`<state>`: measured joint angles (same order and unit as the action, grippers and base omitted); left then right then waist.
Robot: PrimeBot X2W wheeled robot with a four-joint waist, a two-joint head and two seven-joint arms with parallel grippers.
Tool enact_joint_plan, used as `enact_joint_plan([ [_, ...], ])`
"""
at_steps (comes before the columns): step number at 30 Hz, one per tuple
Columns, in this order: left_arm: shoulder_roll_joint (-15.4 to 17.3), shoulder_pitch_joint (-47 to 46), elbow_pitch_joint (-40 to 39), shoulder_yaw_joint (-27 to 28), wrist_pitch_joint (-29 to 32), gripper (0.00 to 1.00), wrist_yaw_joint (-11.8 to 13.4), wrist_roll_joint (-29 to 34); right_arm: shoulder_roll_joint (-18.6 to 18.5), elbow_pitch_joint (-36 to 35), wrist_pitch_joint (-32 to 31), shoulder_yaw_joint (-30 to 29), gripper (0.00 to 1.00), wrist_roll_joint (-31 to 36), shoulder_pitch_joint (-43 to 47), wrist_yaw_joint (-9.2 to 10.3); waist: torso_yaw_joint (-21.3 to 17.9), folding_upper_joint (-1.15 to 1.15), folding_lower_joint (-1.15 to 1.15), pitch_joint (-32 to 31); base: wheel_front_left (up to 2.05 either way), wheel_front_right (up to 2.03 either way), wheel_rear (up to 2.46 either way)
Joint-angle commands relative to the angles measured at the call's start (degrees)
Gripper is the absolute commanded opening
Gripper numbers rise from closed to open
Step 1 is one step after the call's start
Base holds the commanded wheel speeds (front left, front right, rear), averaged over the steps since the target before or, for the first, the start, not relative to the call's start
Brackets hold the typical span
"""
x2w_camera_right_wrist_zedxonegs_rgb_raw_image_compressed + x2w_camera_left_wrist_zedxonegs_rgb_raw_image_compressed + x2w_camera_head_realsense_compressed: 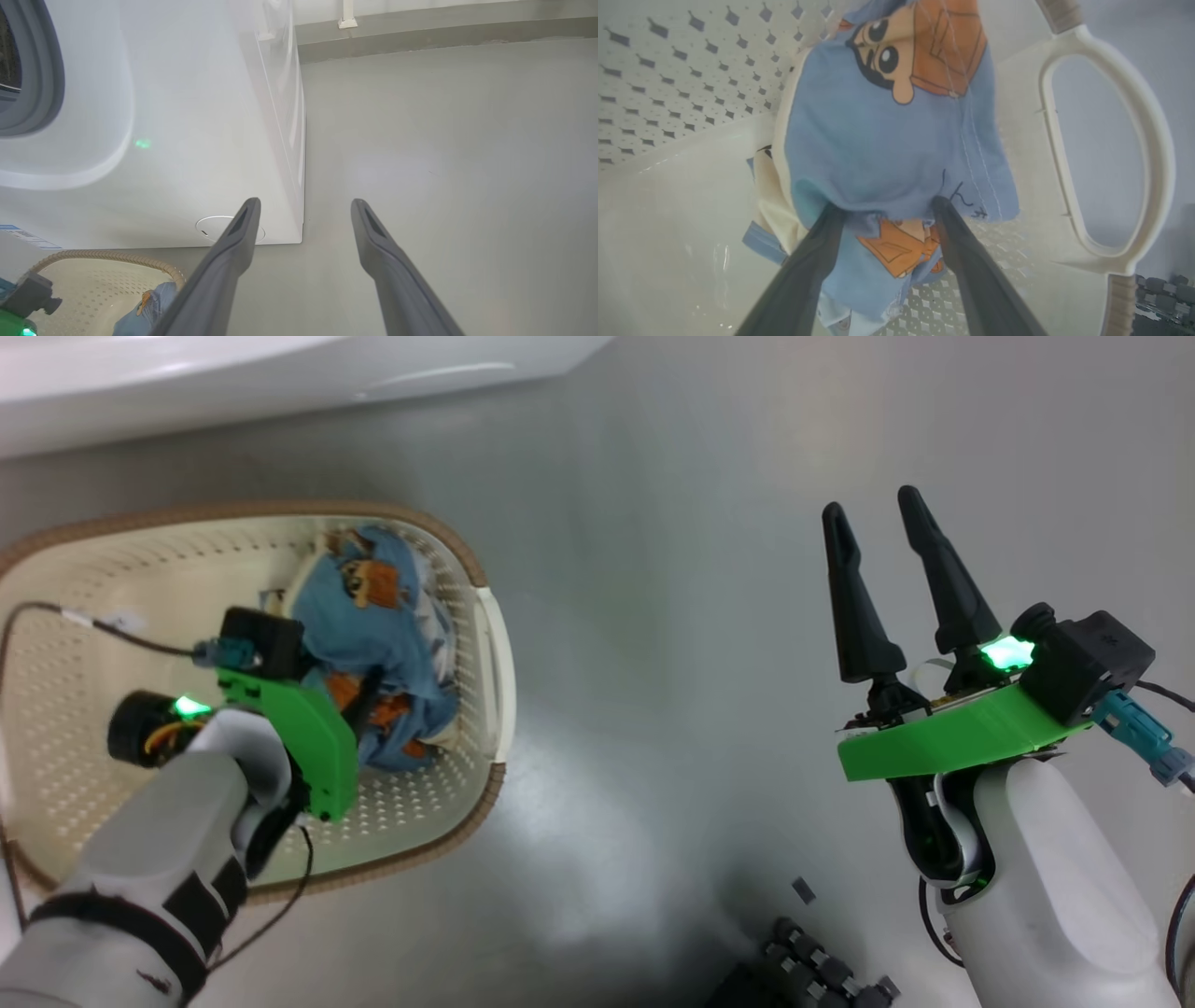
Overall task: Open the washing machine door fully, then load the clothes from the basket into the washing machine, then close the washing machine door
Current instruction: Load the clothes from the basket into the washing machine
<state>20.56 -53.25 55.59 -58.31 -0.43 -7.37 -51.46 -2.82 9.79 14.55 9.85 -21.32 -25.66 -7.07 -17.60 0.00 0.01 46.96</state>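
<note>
Since the washing machine (pixel 177 140) stands just beyond the basket (pixel 420 793) with its grey gasket (pixel 46 93) bare, lifting seems the step in hand. The clothes (pixel 373 616) lie bunched at the basket's right end, beside the handle (pixel 1153 154). The left hand (pixel 887 207) is spread, its fingers (pixel 817 252) dug into the blue fold; it should press together deep on the bunch, then rise straight, clear of the rim (pixel 467 560). The right hand (pixel 872 509) hangs spread and empty above the floor (pixel 700 616).

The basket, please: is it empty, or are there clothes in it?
Not empty: the basket holds blue clothes, bunched near one handle.
</note>
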Motion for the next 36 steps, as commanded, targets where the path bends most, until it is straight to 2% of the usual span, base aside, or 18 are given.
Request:
enact_joint_plan([
  [1, 1.2, -1.5, 0.8, 0.0, 0.6, 1.0, -0.1, -0.8, -0.1, -1.5, 0.4, 1.4, 1.0, -0.6, 1.1, -0.42, -2.0, 0.0, -0.01, 2.6, 0.0, 0.0, 0.0],
  [12, -0.9, -6.8, 8.3, -1.4, 3.1, 1.0, -0.1, -4.8, -0.1, -2.0, 0.4, 3.2, 1.0, -1.5, 0.6, -0.42, -3.9, 0.0, -0.01, 5.5, 0.0, 0.0, 0.0],
  [13, -1.0, -7.0, 8.6, -1.8, 3.0, 0.94, -0.1, -4.7, -0.1, -2.1, 0.4, 3.3, 1.0, -1.6, 0.5, -0.42, -4.1, 0.0, -0.01, 5.6, 0.0, 0.0, 0.0],
  [14, -1.1, -7.2, 8.6, -2.3, 2.9, 0.36, -0.1, -4.6, -0.1, -2.1, 0.4, 3.4, 1.0, -1.6, 0.5, -0.42, -4.2, 0.0, -0.01, 5.7, 0.0, 0.0, 0.0],
  [15, -1.2, -7.3, 8.5, -2.5, 2.8, 0.0, -0.1, -4.8, -0.1, -2.1, 0.4, 3.4, 1.0, -1.6, 0.5, -0.42, -4.2, 0.0, -0.01, 5.7, 0.0, 0.0, 0.0],
  [24, -0.7, -7.1, 7.1, -5.3, 1.2, 0.0, -0.1, -6.9, -0.1, -1.6, 0.4, 3.2, 1.0, -1.8, 0.0, -0.42, -2.6, 0.0, -0.01, 3.6, 0.0, 0.0, 0.0],
  [36, -1.5, -2.9, 3.9, -7.7, -6.4, 0.0, -0.1, -11.1, -0.1, 0.7, 0.4, 2.1, 1.0, -0.4, -0.8, -0.42, 1.1, 0.0, -0.01, -5.5, 0.0, 0.0, 0.0],
])
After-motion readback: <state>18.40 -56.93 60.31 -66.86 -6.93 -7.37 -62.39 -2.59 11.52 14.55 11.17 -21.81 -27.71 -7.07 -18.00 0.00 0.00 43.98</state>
